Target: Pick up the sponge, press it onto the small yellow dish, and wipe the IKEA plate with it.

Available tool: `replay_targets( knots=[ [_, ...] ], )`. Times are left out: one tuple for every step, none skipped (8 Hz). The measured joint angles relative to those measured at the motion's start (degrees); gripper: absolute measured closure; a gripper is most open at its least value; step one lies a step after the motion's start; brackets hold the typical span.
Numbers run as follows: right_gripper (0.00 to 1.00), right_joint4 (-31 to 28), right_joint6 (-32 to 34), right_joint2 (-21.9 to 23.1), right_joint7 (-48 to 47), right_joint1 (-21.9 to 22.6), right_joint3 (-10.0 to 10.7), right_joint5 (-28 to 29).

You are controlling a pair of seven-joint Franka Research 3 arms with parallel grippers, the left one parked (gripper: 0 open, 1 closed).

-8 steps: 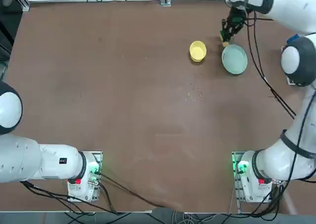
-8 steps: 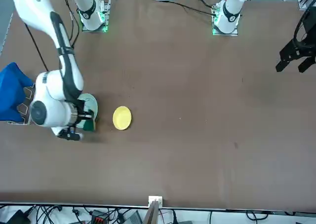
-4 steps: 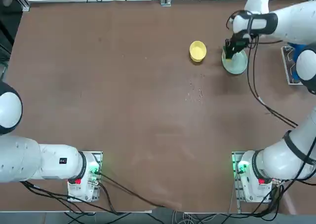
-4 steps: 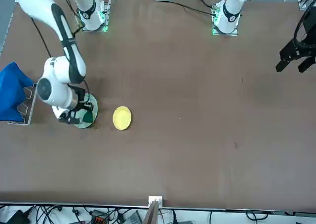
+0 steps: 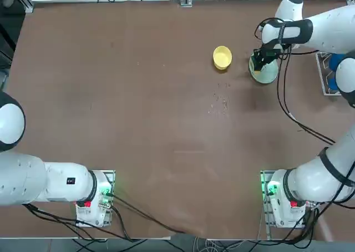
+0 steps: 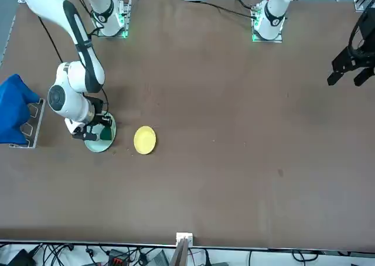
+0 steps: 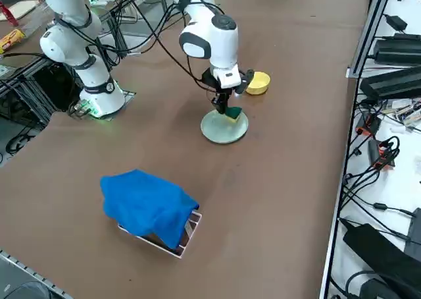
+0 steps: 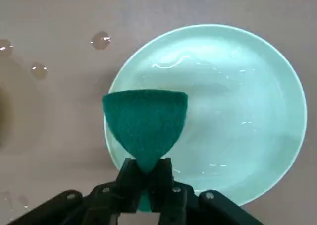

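We're pinching the sponge (image 8: 145, 123) tightly in the right jaws (image 8: 147, 171). The IKEA plate (image 8: 237, 116) is lying directly beneath, mostly to one side.

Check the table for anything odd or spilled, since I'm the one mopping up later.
Yes: a few clear drops lie on the bare table beside the plate, looking like spilled liquid. The sponge is pinched out of shape in the right gripper, as a firm grip would do.
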State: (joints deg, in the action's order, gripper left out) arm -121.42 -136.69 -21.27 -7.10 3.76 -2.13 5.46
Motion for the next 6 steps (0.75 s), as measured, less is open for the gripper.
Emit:
replay_targets(
  knots=[
    [0.88, -0.58, -0.68, -0.03, 0.07, -0.21, 0.12, 0.00],
    [0.88, -1.36, -2.10, -0.13, 0.18, -0.41, 0.15, 0.00],
    [0.88, -2.01, -3.53, -0.44, 0.33, -0.46, 0.15, 0.00],
    [0.88, -2.29, -4.44, -0.77, 0.45, -0.45, 0.12, 0.00],
    [0.88, -2.30, -4.68, -0.92, 1.36, -0.57, 0.14, -0.01],
    [0.88, -2.30, -4.72, -0.91, 2.97, -1.15, 0.17, -0.01]
  ],
)
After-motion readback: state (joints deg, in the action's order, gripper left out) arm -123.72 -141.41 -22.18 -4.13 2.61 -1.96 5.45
